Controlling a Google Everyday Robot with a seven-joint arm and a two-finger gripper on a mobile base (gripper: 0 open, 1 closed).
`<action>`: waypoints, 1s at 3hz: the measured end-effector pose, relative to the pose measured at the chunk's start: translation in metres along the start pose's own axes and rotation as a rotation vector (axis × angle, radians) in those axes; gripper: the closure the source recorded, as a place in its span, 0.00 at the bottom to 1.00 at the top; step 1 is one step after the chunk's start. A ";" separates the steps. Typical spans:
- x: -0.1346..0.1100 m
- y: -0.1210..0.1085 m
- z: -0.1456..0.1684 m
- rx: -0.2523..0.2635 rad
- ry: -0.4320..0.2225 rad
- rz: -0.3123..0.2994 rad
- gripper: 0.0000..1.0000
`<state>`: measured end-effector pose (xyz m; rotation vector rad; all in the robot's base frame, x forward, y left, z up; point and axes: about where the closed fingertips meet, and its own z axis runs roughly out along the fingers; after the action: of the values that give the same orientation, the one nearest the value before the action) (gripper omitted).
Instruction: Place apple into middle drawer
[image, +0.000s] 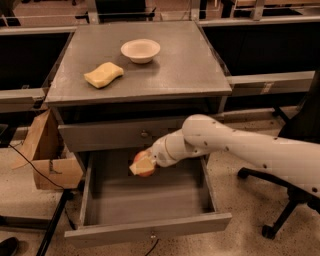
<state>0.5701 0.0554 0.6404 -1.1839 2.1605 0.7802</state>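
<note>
We see the gripper (141, 166) reaching in from the right, its fingers pinching the apple (148, 171). The apple hangs over the far half of the open middle drawer (150, 231), just below the closed drawer front (110, 136). On the cabinet top (185, 70) a yellow sponge (103, 74) lies at left, with a white bowl (140, 50) farther back.

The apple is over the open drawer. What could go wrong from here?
The tool holds the apple above the back of the middle drawer, just under the upper drawer front. On lifting out, the arm may hit that front. If released here, the round apple may roll.
</note>
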 end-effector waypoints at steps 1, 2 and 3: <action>0.063 0.008 0.049 -0.032 0.015 0.072 1.00; 0.109 0.015 0.097 -0.028 0.009 0.130 1.00; 0.134 0.014 0.129 0.039 0.016 0.212 0.83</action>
<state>0.5201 0.0798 0.4617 -0.9549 2.3297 0.8155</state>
